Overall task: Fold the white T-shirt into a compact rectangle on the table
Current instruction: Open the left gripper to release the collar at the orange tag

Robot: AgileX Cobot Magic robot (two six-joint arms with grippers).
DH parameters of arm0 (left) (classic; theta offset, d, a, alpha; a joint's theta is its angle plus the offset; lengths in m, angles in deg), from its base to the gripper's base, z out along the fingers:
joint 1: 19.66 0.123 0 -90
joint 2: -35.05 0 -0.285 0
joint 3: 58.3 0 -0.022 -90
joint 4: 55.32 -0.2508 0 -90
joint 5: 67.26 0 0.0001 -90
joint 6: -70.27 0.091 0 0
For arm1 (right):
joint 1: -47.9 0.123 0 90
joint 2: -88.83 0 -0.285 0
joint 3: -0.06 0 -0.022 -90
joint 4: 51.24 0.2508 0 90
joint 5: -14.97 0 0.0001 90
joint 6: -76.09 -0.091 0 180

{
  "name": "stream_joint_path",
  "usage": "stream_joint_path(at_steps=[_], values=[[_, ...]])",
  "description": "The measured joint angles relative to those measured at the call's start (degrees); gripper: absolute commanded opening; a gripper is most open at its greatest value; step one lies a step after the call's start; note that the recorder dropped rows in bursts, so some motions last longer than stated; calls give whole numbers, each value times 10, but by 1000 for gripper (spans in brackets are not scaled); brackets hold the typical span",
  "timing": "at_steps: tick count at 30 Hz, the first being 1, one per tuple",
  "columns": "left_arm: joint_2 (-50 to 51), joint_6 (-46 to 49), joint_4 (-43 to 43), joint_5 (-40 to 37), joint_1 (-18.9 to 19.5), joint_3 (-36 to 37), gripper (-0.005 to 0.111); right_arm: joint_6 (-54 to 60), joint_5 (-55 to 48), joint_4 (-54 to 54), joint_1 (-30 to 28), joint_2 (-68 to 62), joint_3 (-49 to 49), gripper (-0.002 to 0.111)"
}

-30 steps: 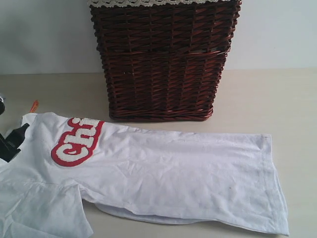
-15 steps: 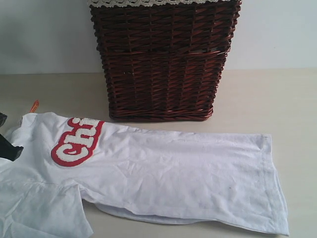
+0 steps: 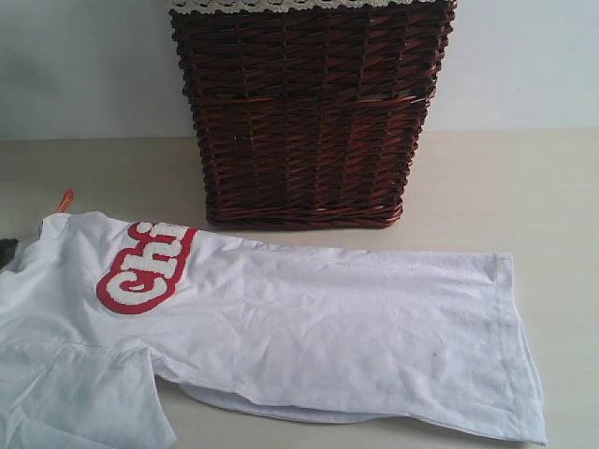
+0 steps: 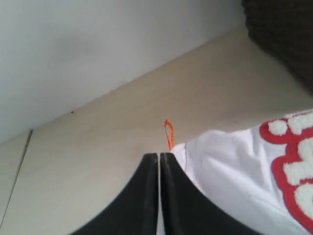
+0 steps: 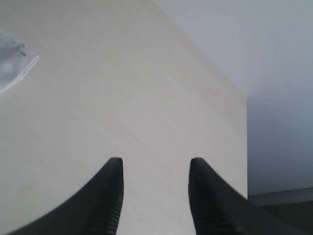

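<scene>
A dark reddish-brown wicker basket (image 3: pixel 309 112) is seen at the upper centre of the exterior frame, cut off by the top edge. A strip of cream lace trim (image 3: pixel 281 5) is shown along its rim. A plain pale wall (image 3: pixel 84 65) is seen behind it, at upper left and upper right. In the left wrist view, a blurred basket corner is caught at the upper right.
</scene>
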Motion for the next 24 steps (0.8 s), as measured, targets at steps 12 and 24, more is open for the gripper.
stream_joint_path(at_steps=[12,24], values=[[-466,-137,67,-322,55,214,4,0,0,1,0,0,0,43],[-694,-166,41,-419,56,225,4,0,0,1,0,0,0,43]])
